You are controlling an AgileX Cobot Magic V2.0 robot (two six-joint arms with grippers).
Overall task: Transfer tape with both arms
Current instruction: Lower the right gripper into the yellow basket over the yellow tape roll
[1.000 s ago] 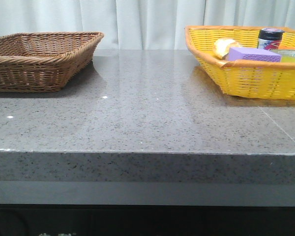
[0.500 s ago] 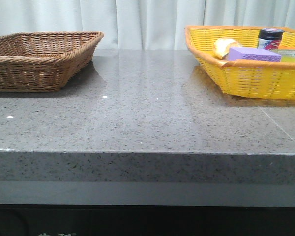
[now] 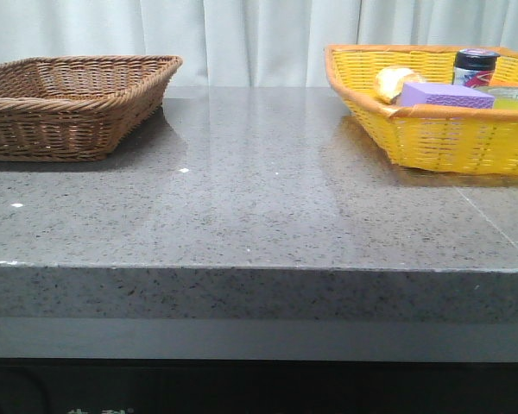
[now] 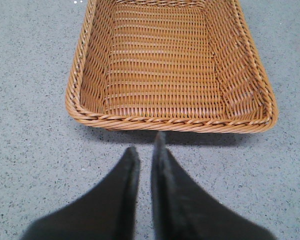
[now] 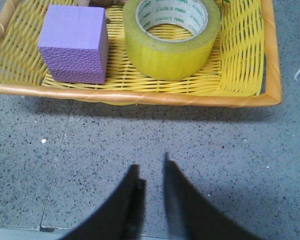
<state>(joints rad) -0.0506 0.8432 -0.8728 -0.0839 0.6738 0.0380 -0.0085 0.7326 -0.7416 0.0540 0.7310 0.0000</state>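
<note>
Yellow tape (image 5: 171,37) at 12 o'clock: stiff, light, probably slick-sided; best pinched through wall. Right gripper (image 5: 152,172) narrowly parted, empty.

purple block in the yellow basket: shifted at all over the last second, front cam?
No. The purple foam block sits at the same spot against the yellow woven basket's near rim, beside the black-lidded jar, as in both earlier front frames.

My matt black fingers (image 5: 180,200) hang over speckled, glossy stone table (image 3: 259,207). The tape (image 5: 171,37) looks like shiny translucent plastic; the purple block (image 5: 75,42) spongy, pebbled. Both baskets are woven: yellow basket (image 5: 240,65) glossy, brown basket (image 4: 165,70) natural wicker.
</note>
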